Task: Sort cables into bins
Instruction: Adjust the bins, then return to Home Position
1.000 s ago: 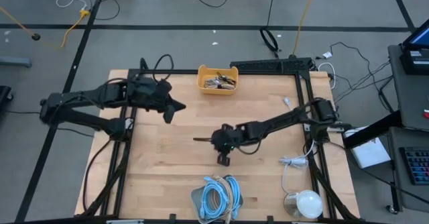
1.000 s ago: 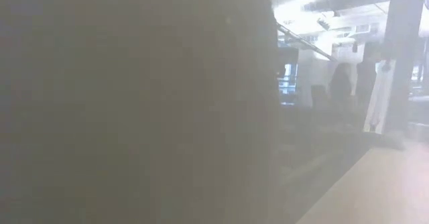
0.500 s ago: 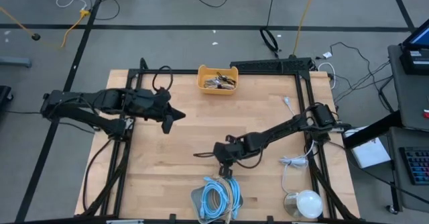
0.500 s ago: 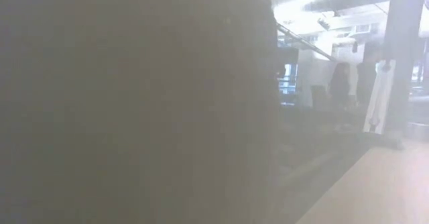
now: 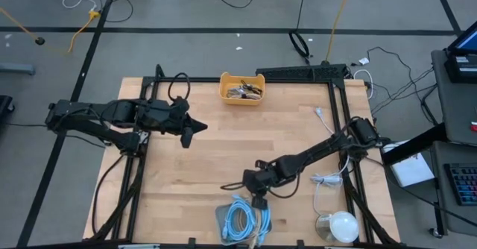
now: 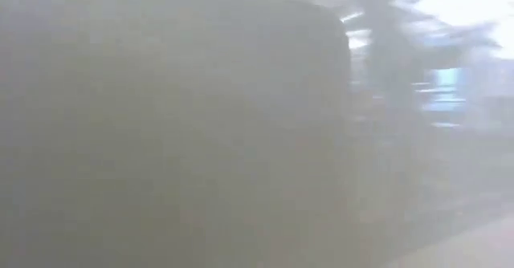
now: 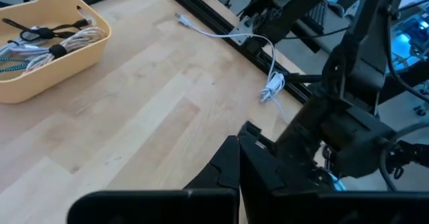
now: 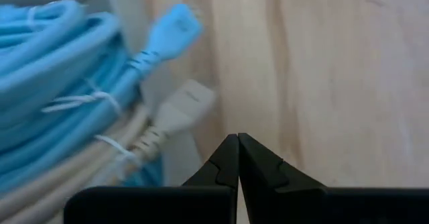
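Right claw (image 5: 258, 201) has travelled from mid-table toward the near edge over the last second and now sits at the rim of the grey bin (image 5: 221, 221). Its fingers are clenched tip to tip, with nothing visible between them in the right wrist view. The thin dark line just left of the arm's wrist in the high view is the arm's own cable loop.

Grey bin holds the coiled light-blue cables (image 8: 60, 70) and a beige cable (image 8: 100, 163) bundled beside them (plug ends point toward the claw in the right wrist view).

Left claw (image 5: 188, 130) has edged slightly toward the near edge and hovers clenched and empty over the left part of the table, well apart from any cable. The yellow bin (image 5: 241, 87) at the far edge holds the short thin cables (image 7: 40, 39), black, teal and grey.

No task cable seen loose on the open table. The white cord (image 5: 326, 179) by the right frame and the white dome (image 5: 342, 224) are untouched.

Judgement: sorting looks near complete; the right arm's move to the grey bin reads as a final delivery or a tidy-up.

Low view is fogged out, nothing usable.
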Motion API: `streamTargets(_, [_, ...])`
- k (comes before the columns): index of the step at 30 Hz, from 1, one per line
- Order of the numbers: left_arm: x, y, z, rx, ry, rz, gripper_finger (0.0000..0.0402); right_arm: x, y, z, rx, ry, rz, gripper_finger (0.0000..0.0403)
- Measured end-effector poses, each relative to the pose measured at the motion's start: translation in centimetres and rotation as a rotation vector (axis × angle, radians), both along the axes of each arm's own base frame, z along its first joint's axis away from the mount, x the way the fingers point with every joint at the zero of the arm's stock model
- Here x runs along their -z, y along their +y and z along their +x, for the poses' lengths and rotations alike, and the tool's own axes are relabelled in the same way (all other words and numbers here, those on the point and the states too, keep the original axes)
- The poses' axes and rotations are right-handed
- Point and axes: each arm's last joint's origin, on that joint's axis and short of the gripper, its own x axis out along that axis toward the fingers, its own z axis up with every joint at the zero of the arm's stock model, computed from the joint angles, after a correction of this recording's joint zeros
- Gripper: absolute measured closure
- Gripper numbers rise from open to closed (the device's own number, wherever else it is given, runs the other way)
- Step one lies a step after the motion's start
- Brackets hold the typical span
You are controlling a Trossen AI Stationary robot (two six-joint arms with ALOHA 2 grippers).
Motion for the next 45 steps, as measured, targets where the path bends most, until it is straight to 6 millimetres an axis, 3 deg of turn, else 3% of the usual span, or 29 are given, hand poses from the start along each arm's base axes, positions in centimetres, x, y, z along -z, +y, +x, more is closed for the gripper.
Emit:
streamTargets(18, [0.2,-0.9,0.5,-0.041,-0.011,-0.008,0.0401,-0.1,3.9,-1.5,-0.010,-0.008,0.032,0.0403])
streamTargets(28, [0.4,-1.6,0.7,-0.037,-0.004,-0.009,0.0401,-0.7,4.7,-2.1,0.005,-0.035,0.014,0.0403])
streamTargets(33, [0.4,-2.0,0.6,-0.019,-0.007,-0.014,0.0401,-3.9,3.5,-2.8,0.045,-0.143,-0.070,0.0403])
streamTargets(39, [0.3,-2.7,0.5,0.006,-0.008,-0.011,0.0401,-10.8,-0.3,-4.4,0.145,-0.376,-0.178,0.0403])
streamTargets(42, [0.3,-3.1,0.4,0.025,-0.010,-0.013,0.0401,-14.2,-1.6,-5.8,0.083,-0.495,-0.221,0.0403])
streamTargets(45, [0.3,-3.7,0.2,0.048,-0.010,-0.026,0.0401,-16.6,-1.9,-8.4,-0.035,-0.554,-0.380,0.0403])
